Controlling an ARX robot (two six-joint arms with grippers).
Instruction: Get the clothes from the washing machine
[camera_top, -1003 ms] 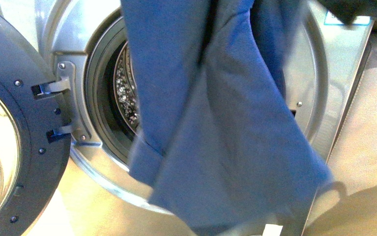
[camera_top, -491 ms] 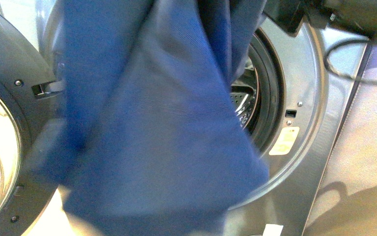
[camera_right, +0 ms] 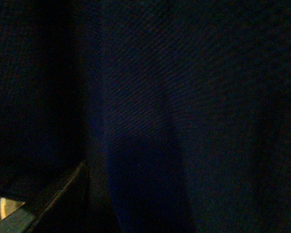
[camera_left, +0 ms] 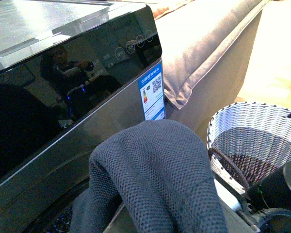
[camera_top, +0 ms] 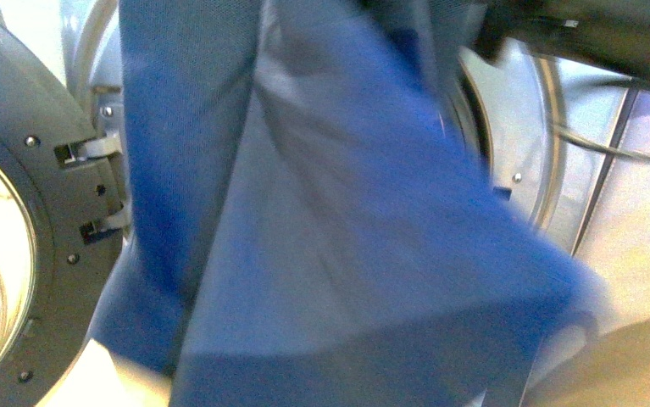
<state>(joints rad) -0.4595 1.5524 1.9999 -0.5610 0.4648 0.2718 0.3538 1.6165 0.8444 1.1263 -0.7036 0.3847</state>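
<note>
I cannot tell if my right gripper is open or closed: only the dark right arm [camera_top: 592,34] shows at the top right of the front view, and its end goes behind the clothes [camera_top: 347,237]. The right wrist picture is dark. My left gripper is hidden too, because in the left wrist view the clothes [camera_left: 155,174] lie draped right in front of the camera, so I cannot tell its state either. The blue ribbed cloth hangs in front of the washing machine [camera_top: 516,110] and covers almost the whole mouth; its lower edge is blurred. The door [camera_top: 50,220] stands open on the left, on its hinges [camera_top: 92,151]. Near the draped cloth stands a woven white basket [camera_left: 262,141], and a blue sticker [camera_left: 153,97] sits on the machine's front
</note>
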